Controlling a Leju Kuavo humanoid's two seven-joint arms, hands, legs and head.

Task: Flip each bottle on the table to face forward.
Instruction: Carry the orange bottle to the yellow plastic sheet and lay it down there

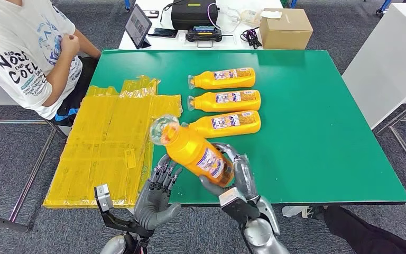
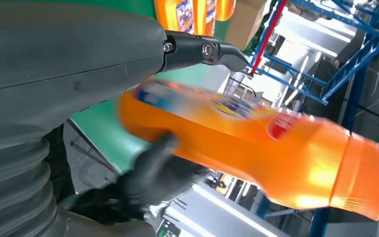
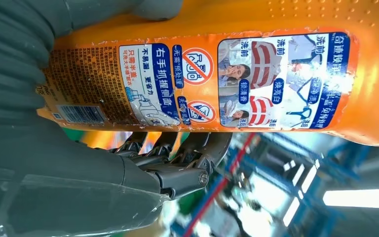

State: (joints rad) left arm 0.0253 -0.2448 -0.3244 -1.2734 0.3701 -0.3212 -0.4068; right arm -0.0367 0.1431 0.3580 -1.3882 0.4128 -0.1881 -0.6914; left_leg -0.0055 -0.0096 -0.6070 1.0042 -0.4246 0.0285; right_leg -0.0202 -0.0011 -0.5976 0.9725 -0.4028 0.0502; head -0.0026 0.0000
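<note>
My right hand (image 1: 240, 177) grips the base of an orange bottle (image 1: 193, 151) and holds it tilted above the front edge of the green table (image 1: 317, 132), its clear cap pointing up and to the left. The right wrist view shows its back label (image 3: 227, 74) with my fingers (image 3: 177, 158) wrapped under it. My left hand (image 1: 158, 198) is just below and left of the bottle (image 2: 256, 143), fingers spread, holding nothing. Three more orange bottles (image 1: 224, 78) (image 1: 227, 100) (image 1: 227, 123) lie in a row on the table, caps to the left, labels up.
A flat sheet of cardboard covered in yellow tape (image 1: 111, 143) covers the table's left side. A person in a white shirt (image 1: 26, 47) sits at the far left. Behind stands a white table with a cardboard box (image 1: 285, 27), a tablet (image 1: 137, 24) and a black case (image 1: 193, 13).
</note>
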